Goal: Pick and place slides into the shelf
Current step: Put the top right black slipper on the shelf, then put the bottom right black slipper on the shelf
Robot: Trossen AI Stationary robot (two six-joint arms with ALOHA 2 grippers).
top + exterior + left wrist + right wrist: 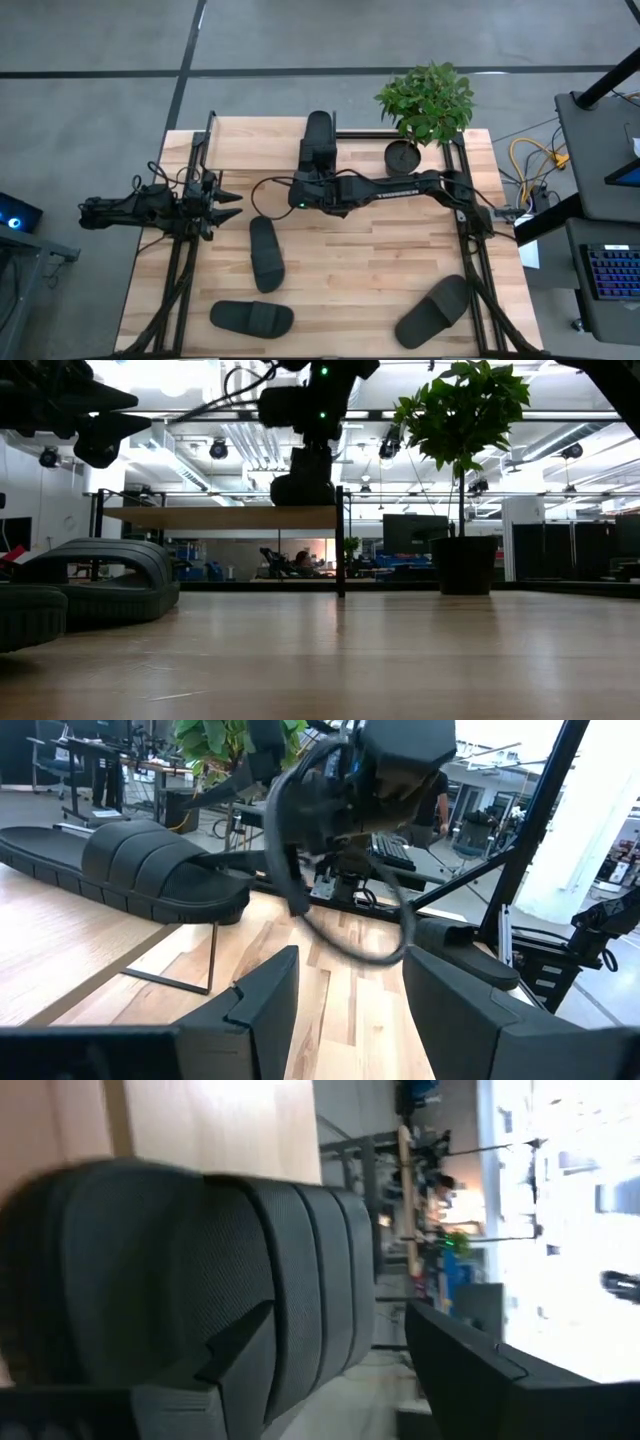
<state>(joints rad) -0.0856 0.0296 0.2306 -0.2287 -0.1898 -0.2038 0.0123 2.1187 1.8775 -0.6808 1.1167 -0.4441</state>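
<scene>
One black slide lies flat, sole down, on the light-wood shelf at the table's far side; it also shows in the left wrist view and the right wrist view. My right gripper is open at this slide's near end, and in its wrist view one finger stands in front of the ribbed strap while the other is off to the side. My left gripper is open and empty at the table's left. Three more slides lie on the table: one mid-left, one front left, one front right. My right gripper: one finger shows in front of the slide's strap. I cannot tell whether it touches. The other finger stands apart from the slide's edge, with room behind showing between them. The slide rests on the shelf board.
A potted plant with a dark pot stands at the shelf's right end. Black frame posts and a rail edge the shelf. Bare tabletop lies between the loose slides. Cables hang from the right arm.
</scene>
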